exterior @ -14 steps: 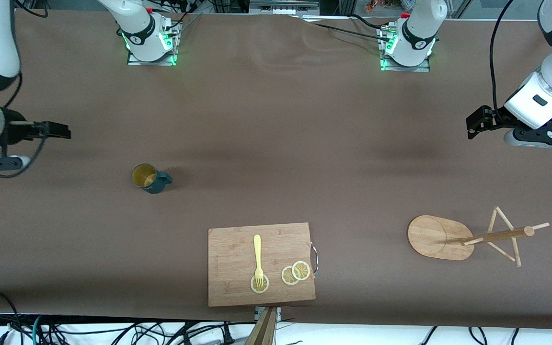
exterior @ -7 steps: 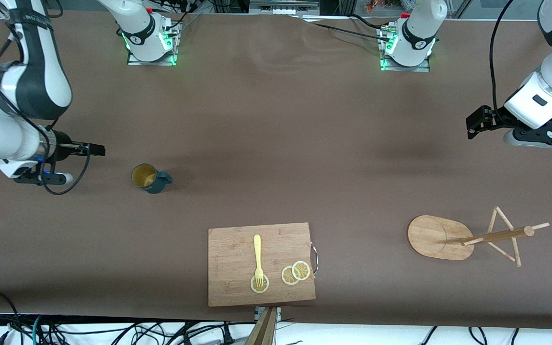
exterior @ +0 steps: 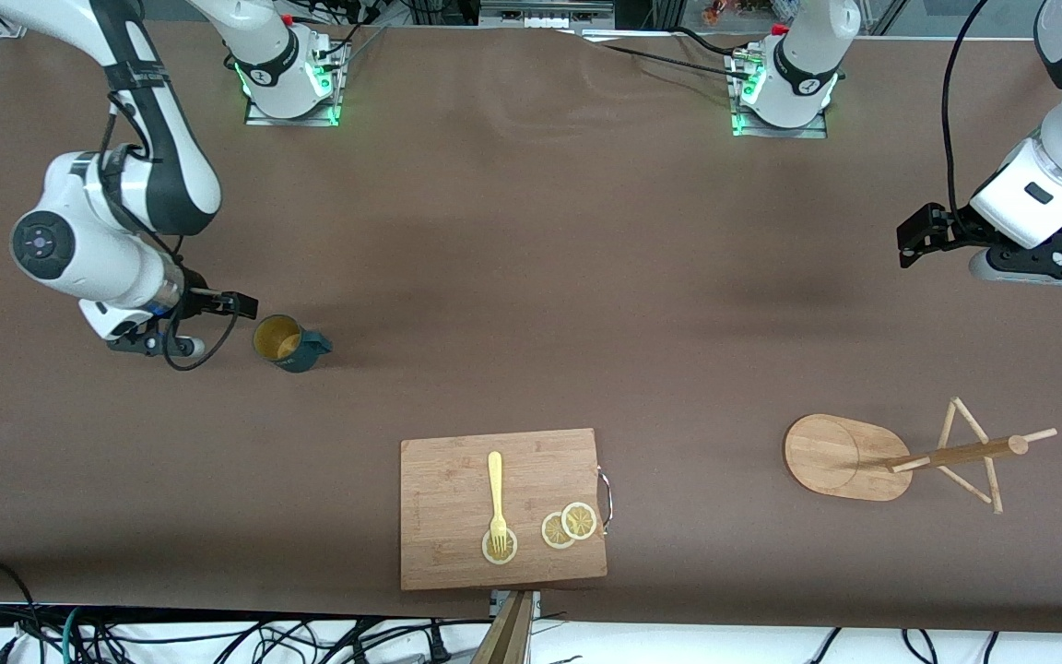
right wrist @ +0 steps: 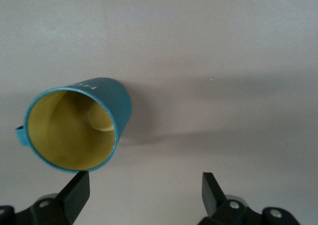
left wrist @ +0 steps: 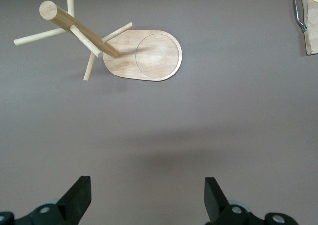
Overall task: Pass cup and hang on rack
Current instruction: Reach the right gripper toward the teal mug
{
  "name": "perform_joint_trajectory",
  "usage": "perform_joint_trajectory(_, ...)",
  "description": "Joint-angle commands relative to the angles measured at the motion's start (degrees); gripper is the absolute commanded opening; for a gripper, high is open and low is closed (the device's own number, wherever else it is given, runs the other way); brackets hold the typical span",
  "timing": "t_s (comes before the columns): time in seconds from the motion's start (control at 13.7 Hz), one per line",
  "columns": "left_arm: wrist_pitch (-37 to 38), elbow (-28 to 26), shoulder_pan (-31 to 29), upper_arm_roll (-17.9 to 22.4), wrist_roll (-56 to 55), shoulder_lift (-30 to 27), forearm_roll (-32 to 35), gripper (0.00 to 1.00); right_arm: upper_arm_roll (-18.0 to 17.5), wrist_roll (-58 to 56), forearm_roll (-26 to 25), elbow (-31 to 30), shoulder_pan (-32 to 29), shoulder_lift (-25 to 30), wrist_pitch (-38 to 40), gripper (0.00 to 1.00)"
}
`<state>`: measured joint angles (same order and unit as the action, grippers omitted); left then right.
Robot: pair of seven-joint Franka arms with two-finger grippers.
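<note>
On the brown counter, the rack lies toward the left arm's end, pole upright. Toward the right arm's end the cup stands upright, mouth up, handle pointing toward the left arm's end. Right pincer gapes just beside it; left pincer waits open, aloft.

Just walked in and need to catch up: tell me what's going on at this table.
The right gripper is open, close beside the upright cup on the table, not gripping it. The left gripper waits open over the left arm's end of the table. The rack stands there with no cup on it. A cutting board with a fork and lemon slices lies nearer the front camera.
</note>
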<state>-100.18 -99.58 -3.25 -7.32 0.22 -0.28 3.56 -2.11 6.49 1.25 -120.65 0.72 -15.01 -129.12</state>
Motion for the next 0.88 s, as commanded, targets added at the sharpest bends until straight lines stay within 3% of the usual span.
perform_joint_trajectory(0.0, 1.2, 1.5, -0.4, -0.4, -0.2, 0.5, -0.4, 1.00, -0.1, 0.5, 0.5, -1.5, 0.3, -0.5, -3.9, 1.00)
perform_joint_trajectory(0.66, 1.2, 1.5, -0.4, -0.4, -0.2, 0.5, -0.4, 1.00, -0.1, 0.5, 0.3, -1.4, 1.4, -5.3, -12.2, 0.98)
perform_joint_trajectory(0.8, 1.2, 1.5, -0.4, -0.4, -0.2, 0.5, -0.4, 1.00, -0.1, 0.2, 0.3, -1.3, 1.4, -5.3, -12.3, 0.47)
